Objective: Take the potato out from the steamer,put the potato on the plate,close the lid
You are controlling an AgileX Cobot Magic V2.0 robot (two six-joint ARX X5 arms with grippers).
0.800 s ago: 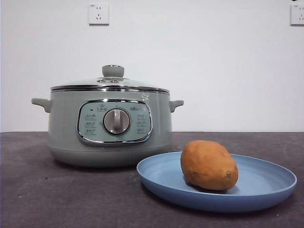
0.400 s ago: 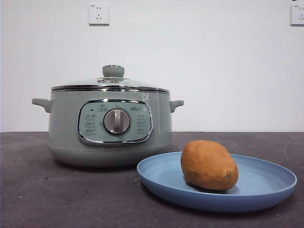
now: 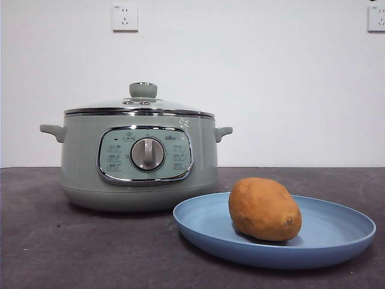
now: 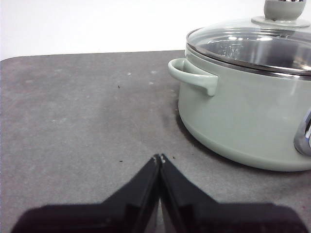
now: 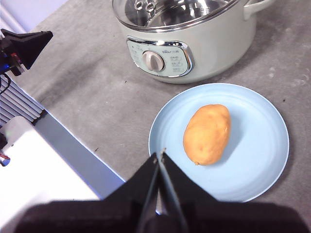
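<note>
You have the oval, orange-brown potato [image 3: 264, 209] lying on its side in the wide, shallow, matte light-blue plate [image 3: 337, 241], which sits on the grey speckled desk [image 3: 72, 247] just in front of the round sage-green steamer [image 3: 81, 162]. The domed glass lid [image 3: 141, 105], chrome-rimmed with a pale-green knob [image 3: 143, 90], is seated on the steamer, so the task looks complete. I judge the potato firm, fairly heavy and smooth-skinned; grip it across its narrow middle. The lid is probably fragile and slippery; lift it by the knob. Your left tool [image 4: 159, 158] hangs clenched and empty well away from the steamer; your right tool [image 5: 160, 154] is clenched and empty held back short of the plate.
</note>
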